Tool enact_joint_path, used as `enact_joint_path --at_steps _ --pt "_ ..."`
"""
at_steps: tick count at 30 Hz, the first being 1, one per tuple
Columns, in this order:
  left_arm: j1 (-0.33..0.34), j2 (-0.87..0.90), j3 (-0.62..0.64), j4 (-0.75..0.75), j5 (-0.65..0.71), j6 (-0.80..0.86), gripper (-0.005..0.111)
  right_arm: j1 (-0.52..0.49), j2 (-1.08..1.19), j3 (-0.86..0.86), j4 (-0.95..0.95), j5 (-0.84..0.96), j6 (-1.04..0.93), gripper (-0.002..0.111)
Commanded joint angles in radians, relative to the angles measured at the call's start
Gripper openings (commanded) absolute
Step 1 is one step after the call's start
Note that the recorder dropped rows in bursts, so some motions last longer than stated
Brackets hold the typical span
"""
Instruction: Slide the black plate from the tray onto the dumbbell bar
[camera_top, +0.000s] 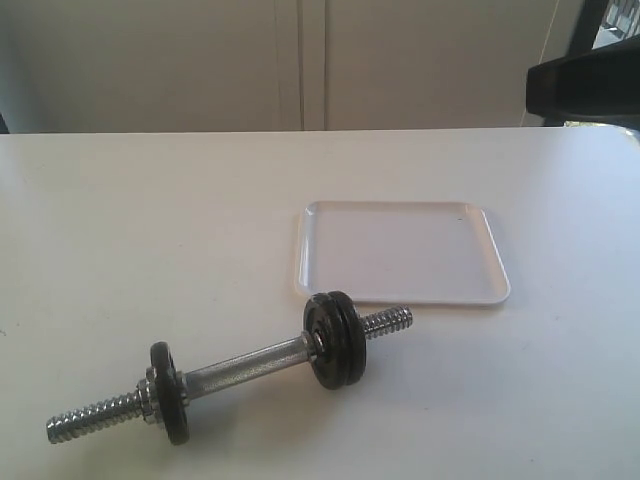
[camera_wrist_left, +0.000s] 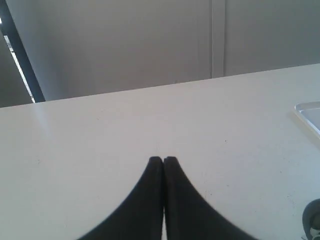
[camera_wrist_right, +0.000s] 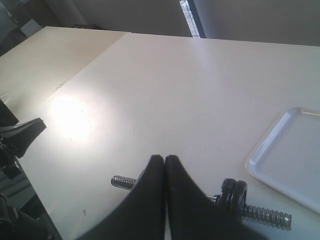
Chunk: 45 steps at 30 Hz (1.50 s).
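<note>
The white tray (camera_top: 400, 250) lies bare on the table, with no disc in it. In front of it the chrome dumbbell bar (camera_top: 245, 365) lies slanted. Two black plates (camera_top: 335, 340) sit side by side near the bar's right threaded end, and a third black plate (camera_top: 168, 393) sits near its left end. My right gripper (camera_wrist_right: 165, 159) is shut and empty high up, well to the right of the bar (camera_wrist_right: 123, 181) and its plates (camera_wrist_right: 234, 196). Over bare table my left gripper (camera_wrist_left: 163, 160) is also shut and empty. Only the right gripper shows in the exterior view.
My dark right gripper juts in at the exterior view's top right. The tray's corner (camera_wrist_left: 310, 115) and a plate's edge (camera_wrist_left: 312, 222) show in the left wrist view. The tray (camera_wrist_right: 290, 160) lies beyond the bar in the right wrist view. The table's far edge meets a pale wall.
</note>
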<state>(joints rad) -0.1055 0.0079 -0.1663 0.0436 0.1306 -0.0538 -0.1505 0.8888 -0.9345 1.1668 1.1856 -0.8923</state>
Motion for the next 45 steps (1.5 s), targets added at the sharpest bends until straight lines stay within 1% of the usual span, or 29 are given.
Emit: enact_joint_path --at_steps 1,2,3,4,5,6,7,8,11,18,25,29,40,42,45 --pt "-0.011 -0.008 0.089 -0.012 -0.08 0.005 0.0 0.003 -0.003 0.005 0.007 -0.006 -0.01 0.0" --pt "-0.018 -0.008 0.118 -0.012 -0.089 0.005 0.0 0.003 -0.003 0.005 0.007 -0.006 -0.01 0.0" --pt "-0.026 -0.008 0.166 -0.014 -0.131 0.005 0.0 0.003 -0.003 0.005 0.007 -0.006 -0.01 0.0" --pt "-0.027 -0.008 0.166 -0.026 -0.154 0.003 0.0 0.003 -0.003 0.005 0.007 -0.006 -0.01 0.0" --pt "-0.027 -0.008 0.166 -0.044 -0.038 0.005 0.0 0.003 -0.003 0.005 0.007 -0.006 -0.01 0.0" --pt "-0.027 -0.008 0.166 -0.044 -0.007 0.005 0.0 0.003 -0.003 0.005 0.007 -0.006 -0.01 0.0" --pt "-0.027 -0.008 0.166 -0.051 0.081 0.005 0.0 0.003 -0.003 0.005 0.007 -0.006 -0.01 0.0" --pt "-0.027 -0.008 0.166 -0.062 0.086 0.005 0.0 0.003 -0.003 0.005 0.007 -0.006 -0.01 0.0" --pt "-0.027 -0.008 0.166 -0.111 0.084 -0.002 0.0 0.003 -0.003 0.005 0.007 -0.006 -0.01 0.0" --pt "-0.004 -0.008 0.166 -0.11 0.074 -0.019 0.0 0.003 -0.003 0.005 0.007 -0.006 -0.01 0.0" --pt "-0.002 -0.008 0.166 -0.094 0.074 -0.019 0.0 0.003 -0.003 0.005 0.007 -0.006 -0.01 0.0" --pt "0.024 -0.008 0.166 -0.094 0.074 -0.019 0.0 0.003 -0.003 0.005 0.007 -0.006 -0.01 0.0" --pt "0.026 -0.008 0.166 -0.094 0.072 -0.017 0.0 0.013 -0.003 0.005 0.01 -0.002 -0.01 0.0" --pt "0.026 -0.008 0.166 -0.094 0.072 -0.017 0.0 0.016 -0.014 0.005 0.0 -0.03 -0.01 0.0" --pt "0.024 -0.008 0.166 -0.094 0.072 -0.017 0.0 0.021 -0.093 0.005 0.0 -0.078 -0.01 0.0"
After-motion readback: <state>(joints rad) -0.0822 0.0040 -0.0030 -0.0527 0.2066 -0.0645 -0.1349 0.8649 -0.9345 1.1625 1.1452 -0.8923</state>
